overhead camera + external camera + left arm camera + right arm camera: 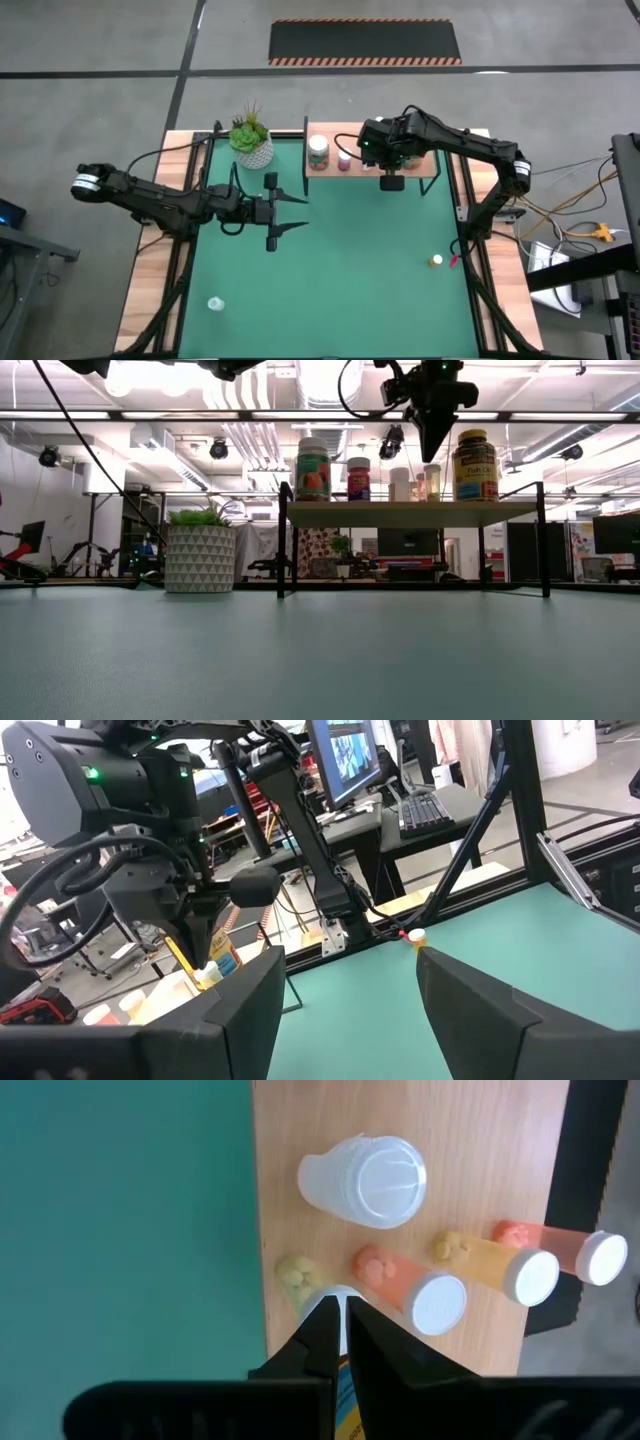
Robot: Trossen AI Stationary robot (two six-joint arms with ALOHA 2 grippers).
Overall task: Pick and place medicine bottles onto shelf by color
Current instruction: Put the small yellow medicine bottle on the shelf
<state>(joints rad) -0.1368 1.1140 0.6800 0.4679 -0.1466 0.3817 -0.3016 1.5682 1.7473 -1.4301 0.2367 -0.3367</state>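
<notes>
**Right claw clenched above the shelf, nothing in it**

The right gripper (338, 1312) hangs over the shelf (425, 165), fingers pinched together and empty; a placing step looks finished. Directly beneath its tips stands a white-capped bottle (335, 1298), with more medicine bottles (415, 1288) just beyond on the shelf. In front of the shelf, a small yellow bottle (436, 261) and a clear bottle (215, 303) wait on the mat. Next likely calls for lifting clear and reaching one of these. The left gripper (290, 213) waits left of the shelf, fingers spread.
</notes>
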